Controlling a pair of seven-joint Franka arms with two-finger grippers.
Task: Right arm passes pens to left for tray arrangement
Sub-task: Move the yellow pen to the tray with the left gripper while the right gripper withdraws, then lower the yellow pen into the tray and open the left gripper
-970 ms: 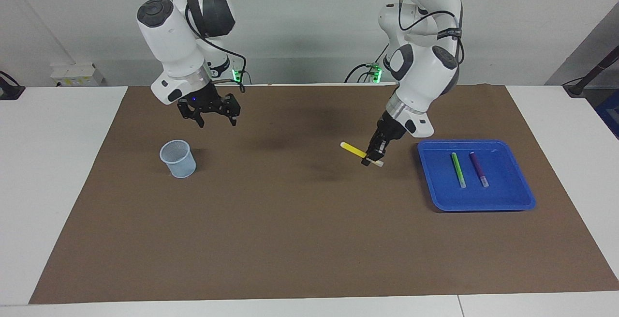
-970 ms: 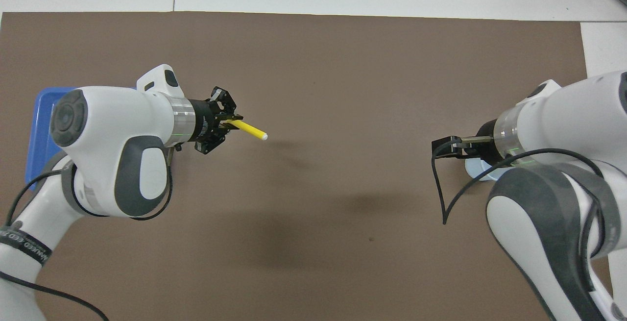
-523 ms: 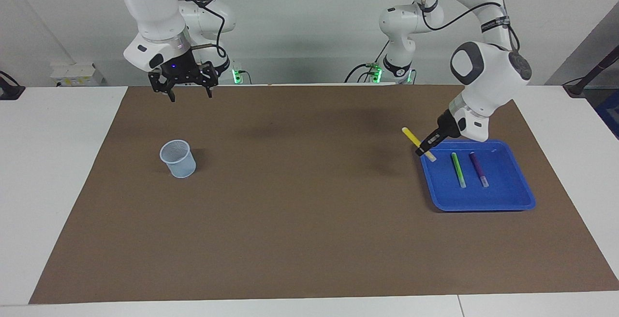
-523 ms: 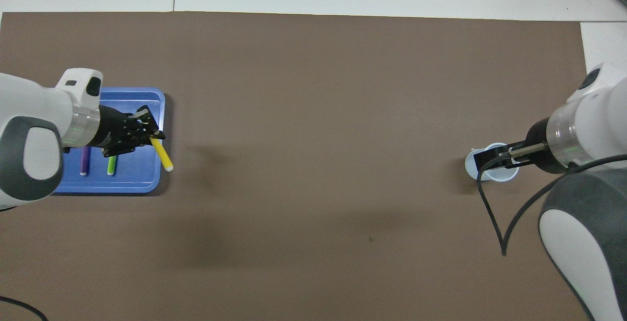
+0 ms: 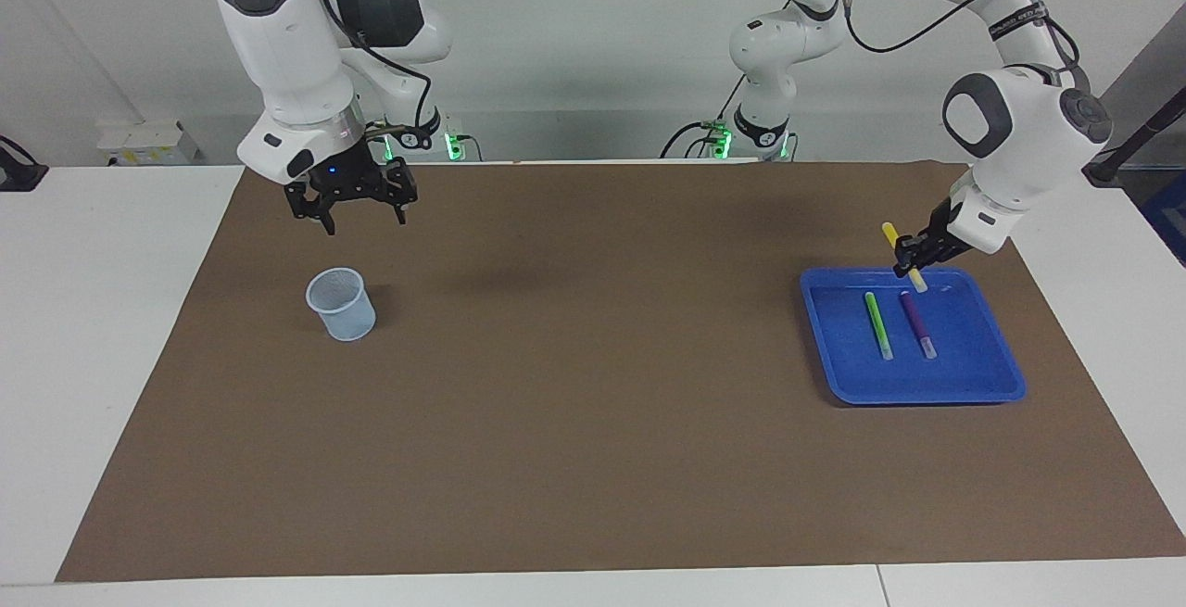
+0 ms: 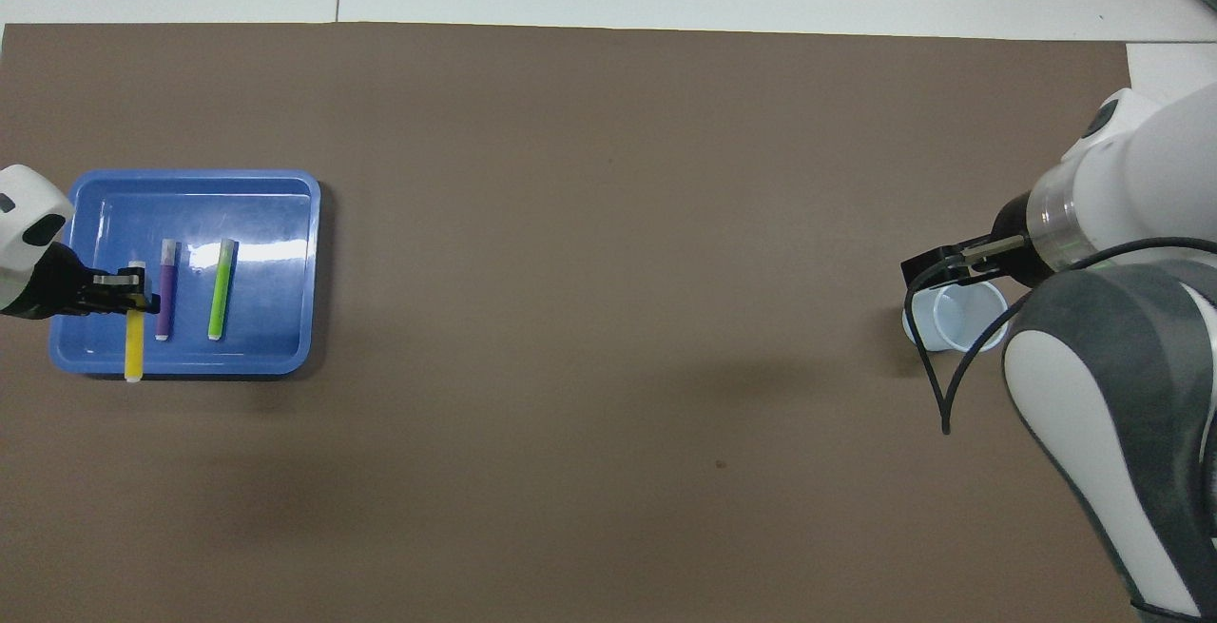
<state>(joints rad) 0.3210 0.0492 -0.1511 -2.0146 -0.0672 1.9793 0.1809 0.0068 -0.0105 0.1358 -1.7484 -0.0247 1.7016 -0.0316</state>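
Blue tray (image 5: 1005, 375) lies on the brown mat toward the left arm's end of the counter (image 5: 111, 310); the green pen (image 5: 877, 324) and purple pen (image 5: 917, 323) lie in it side by side. The left gripper (image 5: 910, 260), clamped on the yellow pen (image 5: 891, 234) (tilted), hangs over the tray. The right gripper (image 5: 353, 211) waits with fingers apart above the pale cup (image 5: 342, 305).
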